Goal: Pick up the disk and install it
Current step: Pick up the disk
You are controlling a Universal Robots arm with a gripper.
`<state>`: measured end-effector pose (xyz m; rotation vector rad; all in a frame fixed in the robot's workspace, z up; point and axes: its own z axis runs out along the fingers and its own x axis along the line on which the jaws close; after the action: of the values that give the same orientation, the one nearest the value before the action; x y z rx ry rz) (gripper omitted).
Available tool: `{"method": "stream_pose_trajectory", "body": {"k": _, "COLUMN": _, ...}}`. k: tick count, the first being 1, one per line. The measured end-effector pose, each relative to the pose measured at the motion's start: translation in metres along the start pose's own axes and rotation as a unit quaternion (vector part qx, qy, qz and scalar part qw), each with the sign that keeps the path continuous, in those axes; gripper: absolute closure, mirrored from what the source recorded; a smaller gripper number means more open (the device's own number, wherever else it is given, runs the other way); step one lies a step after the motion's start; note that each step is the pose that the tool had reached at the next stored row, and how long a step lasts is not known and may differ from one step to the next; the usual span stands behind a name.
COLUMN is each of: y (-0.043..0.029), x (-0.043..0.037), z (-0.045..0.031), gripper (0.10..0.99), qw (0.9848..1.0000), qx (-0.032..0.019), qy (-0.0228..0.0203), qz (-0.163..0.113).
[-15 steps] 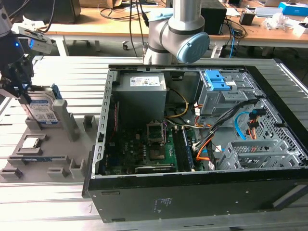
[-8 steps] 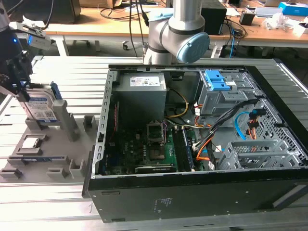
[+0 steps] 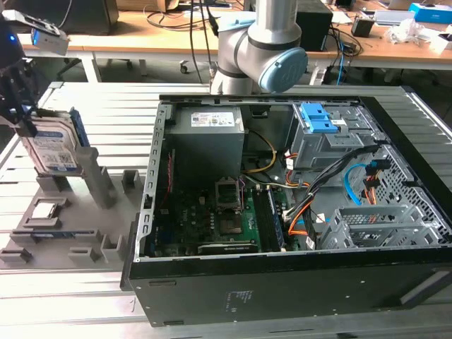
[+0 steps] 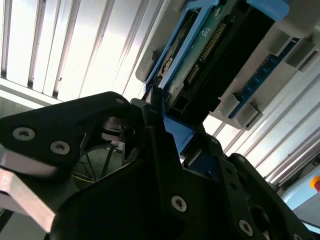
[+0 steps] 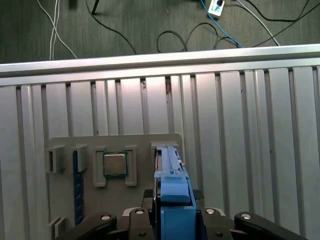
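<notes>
Black claw closed on the flat rectangular silver disk. Its fingers press the disk's bright blue plastic frame in both wrist views.

Exterior view: the disk stands upright on edge, white-and-blue label facing the camera. It is at the grey plastic parts holder on the ribbed aluminium desk, to the exterior view's left of the open black computer case. Cannot tell whether its lower edge is seated in the holder slot or just clear of it.

First wrist view: small square silver chip lies flat in a holder pocket, near the disk.

Blue-fronted grey metal drive cage sits inside the case, well apart from the disk. Grey-and-blue arm joint stands behind the case.
</notes>
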<state>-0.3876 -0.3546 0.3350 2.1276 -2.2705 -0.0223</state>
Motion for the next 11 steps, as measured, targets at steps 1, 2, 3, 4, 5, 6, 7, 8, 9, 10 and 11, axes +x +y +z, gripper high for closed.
{"method": "stream_pose_trajectory", "body": {"k": 1, "y": 0.0001, "x": -0.0001, "z": -0.0035, "gripper": 0.718, "qw": 1.0000, "qx": 0.0001, "qy": 0.0003, "qz": 0.000}}
{"method": "stream_pose_trajectory", "body": {"k": 2, "y": 0.0002, "x": -0.0001, "z": -0.0063, "gripper": 0.718, "qw": 1.0000, "qx": 0.0001, "qy": 0.0006, "qz": 0.000}}
{"method": "stream_pose_trajectory", "body": {"k": 3, "y": 0.0003, "x": -0.0001, "z": -0.0089, "gripper": 0.718, "qw": 1.0000, "qx": 0.0001, "qy": 0.0008, "qz": 0.000}}
{"method": "stream_pose_trajectory", "body": {"k": 4, "y": 0.0006, "x": -0.0004, "z": -0.0163, "gripper": 0.718, "qw": 1.0000, "qx": 0.0002, "qy": 0.0014, "qz": 0.000}}
{"method": "stream_pose_trajectory", "body": {"k": 5, "y": 0.0007, "x": -0.0006, "z": -0.0198, "gripper": 0.718, "qw": 1.0000, "qx": 0.0001, "qy": 0.0018, "qz": 0.000}}
{"method": "stream_pose_trajectory", "body": {"k": 6, "y": 0.0008, "x": -0.0007, "z": -0.0225, "gripper": 0.718, "qw": 1.0000, "qx": 0.0002, "qy": 0.0020, "qz": 0.000}}
{"method": "stream_pose_trajectory", "body": {"k": 7, "y": 0.0009, "x": -0.0009, "z": -0.0265, "gripper": 0.718, "qw": 1.0000, "qx": 0.0002, "qy": 0.0023, "qz": 0.000}}
{"method": "stream_pose_trajectory", "body": {"k": 8, "y": 0.0011, "x": -0.0010, "z": -0.0297, "gripper": 0.718, "qw": 1.0000, "qx": 0.0002, "qy": 0.0025, "qz": 0.000}}
{"method": "stream_pose_trajectory", "body": {"k": 9, "y": 0.0013, "x": -0.0015, "z": -0.0366, "gripper": 0.718, "qw": 1.0000, "qx": 0.0003, "qy": 0.0030, "qz": 0.000}}
{"method": "stream_pose_trajectory", "body": {"k": 10, "y": 0.0014, "x": -0.0017, "z": -0.0411, "gripper": 0.718, "qw": 1.0000, "qx": 0.0003, "qy": 0.0035, "qz": 0.000}}
{"method": "stream_pose_trajectory", "body": {"k": 11, "y": 0.0016, "x": -0.0020, "z": -0.0448, "gripper": 0.718, "qw": 1.0000, "qx": 0.0003, "qy": 0.0038, "qz": 0.000}}
